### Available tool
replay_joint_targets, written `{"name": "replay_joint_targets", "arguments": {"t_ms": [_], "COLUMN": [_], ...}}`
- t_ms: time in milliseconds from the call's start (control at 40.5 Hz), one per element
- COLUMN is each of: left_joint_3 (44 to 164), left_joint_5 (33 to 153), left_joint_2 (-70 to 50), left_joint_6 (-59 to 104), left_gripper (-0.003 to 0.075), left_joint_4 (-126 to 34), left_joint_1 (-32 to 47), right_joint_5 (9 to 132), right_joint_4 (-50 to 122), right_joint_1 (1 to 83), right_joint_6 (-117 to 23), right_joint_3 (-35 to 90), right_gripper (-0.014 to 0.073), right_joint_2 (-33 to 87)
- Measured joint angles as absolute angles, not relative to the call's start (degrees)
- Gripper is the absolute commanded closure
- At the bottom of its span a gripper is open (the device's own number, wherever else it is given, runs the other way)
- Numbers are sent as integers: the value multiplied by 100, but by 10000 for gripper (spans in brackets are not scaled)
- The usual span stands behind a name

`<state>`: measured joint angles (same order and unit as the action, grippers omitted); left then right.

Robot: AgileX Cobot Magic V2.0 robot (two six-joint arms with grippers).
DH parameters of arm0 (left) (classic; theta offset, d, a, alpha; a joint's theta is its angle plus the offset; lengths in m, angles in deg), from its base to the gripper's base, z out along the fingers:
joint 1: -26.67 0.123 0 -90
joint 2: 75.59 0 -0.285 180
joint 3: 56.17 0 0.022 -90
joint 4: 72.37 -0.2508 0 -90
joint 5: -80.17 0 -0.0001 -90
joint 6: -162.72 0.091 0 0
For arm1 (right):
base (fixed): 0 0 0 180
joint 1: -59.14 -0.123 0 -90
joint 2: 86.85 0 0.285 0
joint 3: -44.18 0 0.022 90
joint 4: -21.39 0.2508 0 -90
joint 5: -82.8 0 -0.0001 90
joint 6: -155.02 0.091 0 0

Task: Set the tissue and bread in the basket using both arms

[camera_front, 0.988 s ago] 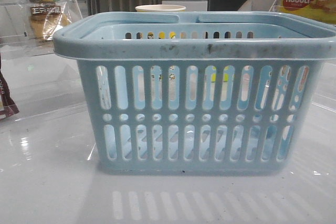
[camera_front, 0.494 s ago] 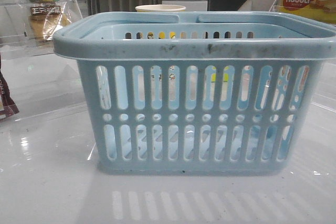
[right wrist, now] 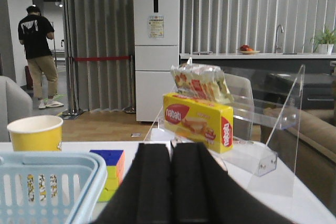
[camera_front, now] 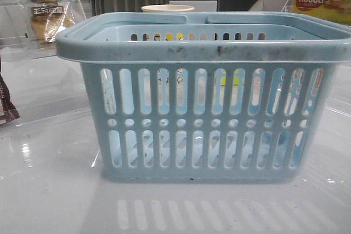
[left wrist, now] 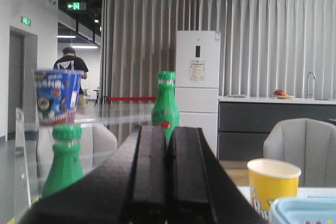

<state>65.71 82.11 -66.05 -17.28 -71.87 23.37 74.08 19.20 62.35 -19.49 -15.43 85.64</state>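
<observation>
Golden-brown bread [camera_front: 45, 21] in crinkly clear wrap lay left of the pale blue slotted plastic basket [camera_front: 203, 50], nearer the left fingers [left wrist: 165, 174]; both fingers pairs pressed together, right fingers [right wrist: 170, 182] empty too.

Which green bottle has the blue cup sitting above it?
The nearer green bottle, low beside the left tool. The other green bottle stands farther back, away from the blue cup.

The right claw [right wrist: 170, 182], fingers pressed together, points past the basket [right wrist: 50, 179].
</observation>
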Motion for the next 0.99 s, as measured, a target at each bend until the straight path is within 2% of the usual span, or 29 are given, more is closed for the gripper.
{"name": "replay_joint_targets", "arguments": {"t_ms": [346,617,988], "left_joint_3": [8452,8563,8542], "left_joint_5": [10233,11178,11716], "left_joint_2": [-4929,-4000,-3260], "left_joint_6": [-1728,-1728,-1728], "left_gripper": [627,627,619], "left_joint_4": [-7187,-7187,-7187], "left_joint_1": [2337,2337,2337], "right_joint_5": [5557,4797,4757], "right_joint_4": [1920,1920,1920], "right_joint_1": [6235,6235,6235], "right_joint_6": [-1949,-1949,-1949], "right_joint_3": [198,293,293], "right_gripper": [538,538,515], "right_joint_2": [7244,6150,5211]}}
